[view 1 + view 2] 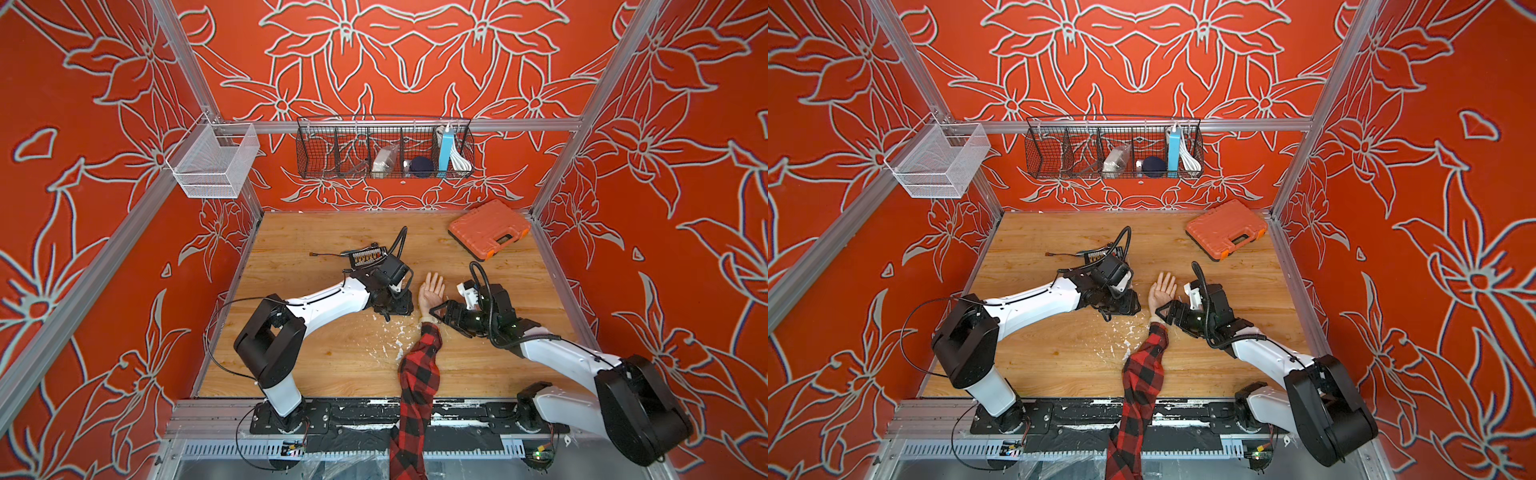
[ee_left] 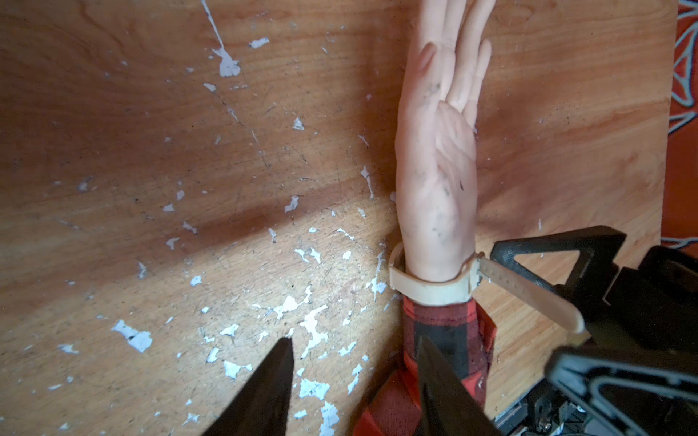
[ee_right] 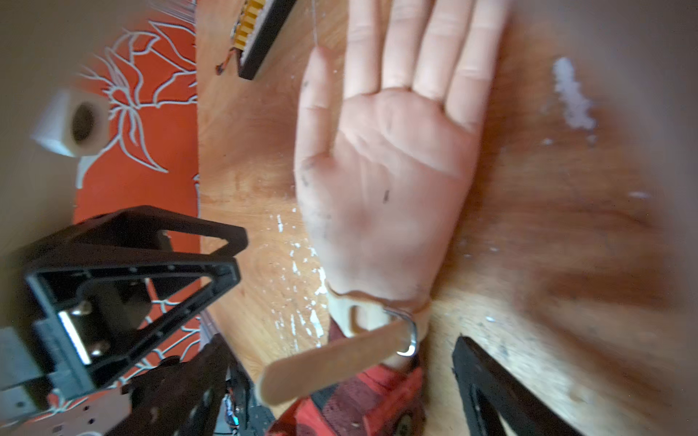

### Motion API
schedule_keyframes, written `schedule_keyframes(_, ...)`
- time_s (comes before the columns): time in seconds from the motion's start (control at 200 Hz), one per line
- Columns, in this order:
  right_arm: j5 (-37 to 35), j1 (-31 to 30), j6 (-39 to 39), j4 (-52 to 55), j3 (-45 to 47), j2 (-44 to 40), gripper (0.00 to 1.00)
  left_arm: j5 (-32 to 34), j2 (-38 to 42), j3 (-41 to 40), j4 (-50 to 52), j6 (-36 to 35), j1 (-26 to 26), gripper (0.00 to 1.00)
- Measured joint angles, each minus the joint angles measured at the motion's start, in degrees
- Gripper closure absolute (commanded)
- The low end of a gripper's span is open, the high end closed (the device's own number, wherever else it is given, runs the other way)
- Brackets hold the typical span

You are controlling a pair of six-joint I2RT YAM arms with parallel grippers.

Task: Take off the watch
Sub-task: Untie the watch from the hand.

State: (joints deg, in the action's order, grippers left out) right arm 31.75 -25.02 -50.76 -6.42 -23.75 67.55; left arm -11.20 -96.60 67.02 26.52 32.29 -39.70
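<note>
In both top views one dummy hand (image 1: 432, 291) lies palm up on the table (image 1: 316, 365), its wrist between the left gripper (image 1: 399, 309) and the right gripper (image 1: 436, 316). Also there: one orange case (image 1: 489, 228), one white basket (image 1: 214, 160) and one black basket.

In the left wrist view the one watch (image 2: 430, 290) circles the wrist just above the plaid sleeve (image 2: 445, 339). Its strap tail sticks out between the right gripper's widely spread jaws. The left gripper stands open and empty beside the sleeve.

In the right wrist view the tail is still threaded through the buckle (image 3: 409, 336). The step in hand looks like unbuckling. The next move likely calls for closing on the tail and drawing it back.
</note>
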Motion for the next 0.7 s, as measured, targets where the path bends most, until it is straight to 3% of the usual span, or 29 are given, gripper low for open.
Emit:
schedule_keyframes(0.13, -0.9, 0.0, 0.9, 0.7, 0.1, -0.4, 0.03, 0.0, 0.0, 0.0, 0.0, -0.1, 0.0, 0.47)
schedule_keyframes(0.701, 7.4, 0.0, -4.6, -11.8, 1.7, 3.6, 0.04, 0.0, 0.0, 0.0, 0.0, -0.2, 0.0, 0.47)
